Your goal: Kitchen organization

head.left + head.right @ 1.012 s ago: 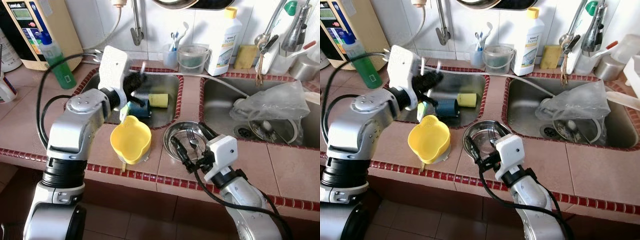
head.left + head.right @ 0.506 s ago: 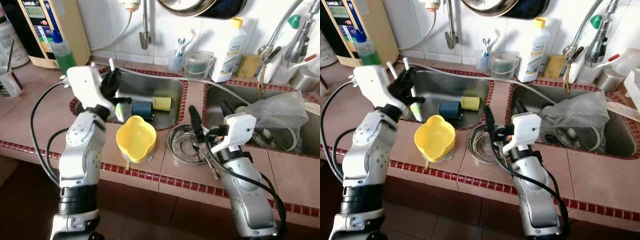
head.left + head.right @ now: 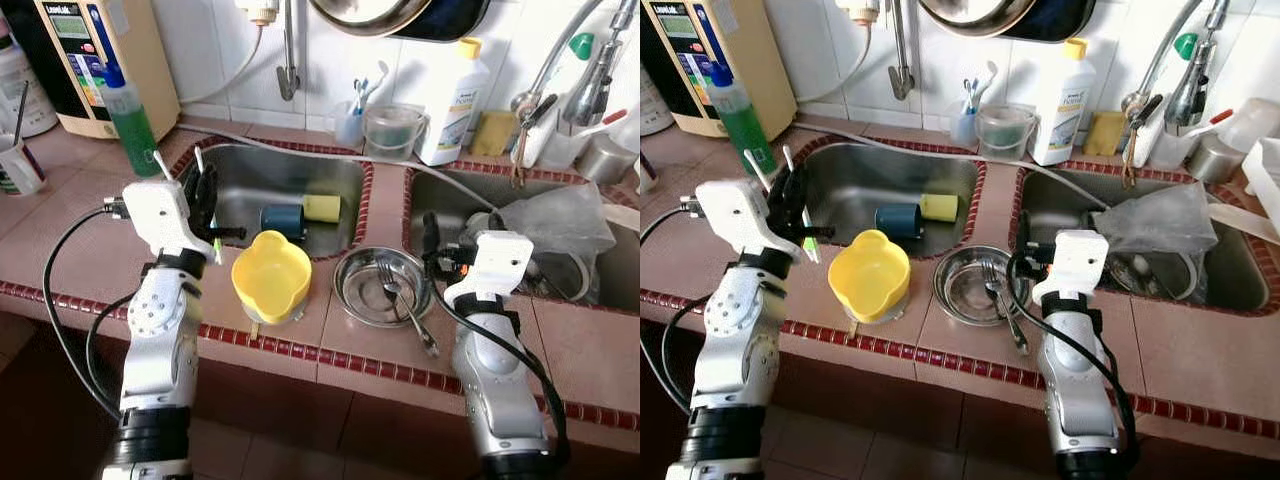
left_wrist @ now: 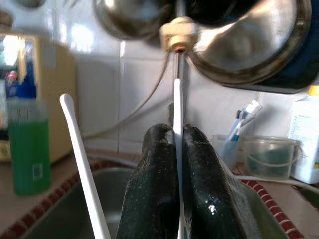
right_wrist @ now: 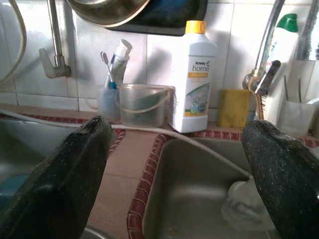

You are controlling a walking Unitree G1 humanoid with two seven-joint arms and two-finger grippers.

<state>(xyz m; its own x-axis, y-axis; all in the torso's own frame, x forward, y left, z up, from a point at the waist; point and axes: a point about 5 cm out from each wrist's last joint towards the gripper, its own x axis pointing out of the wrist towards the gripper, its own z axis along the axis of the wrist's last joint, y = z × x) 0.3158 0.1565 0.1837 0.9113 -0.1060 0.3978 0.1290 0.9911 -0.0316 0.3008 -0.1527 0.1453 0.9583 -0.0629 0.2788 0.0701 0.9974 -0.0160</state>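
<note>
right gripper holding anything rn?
No: in the right wrist view the right gripper has its fingers wide apart with nothing between them, above the sink divider.

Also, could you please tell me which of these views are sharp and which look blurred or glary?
Left eye view: sharp, with glare on the round steel bowl. Left wrist view: soft background, blurred hanging steel pan, the left gripper shut on thin white sticks. Right wrist view: crisp white detergent bottle, right gripper open.
</note>
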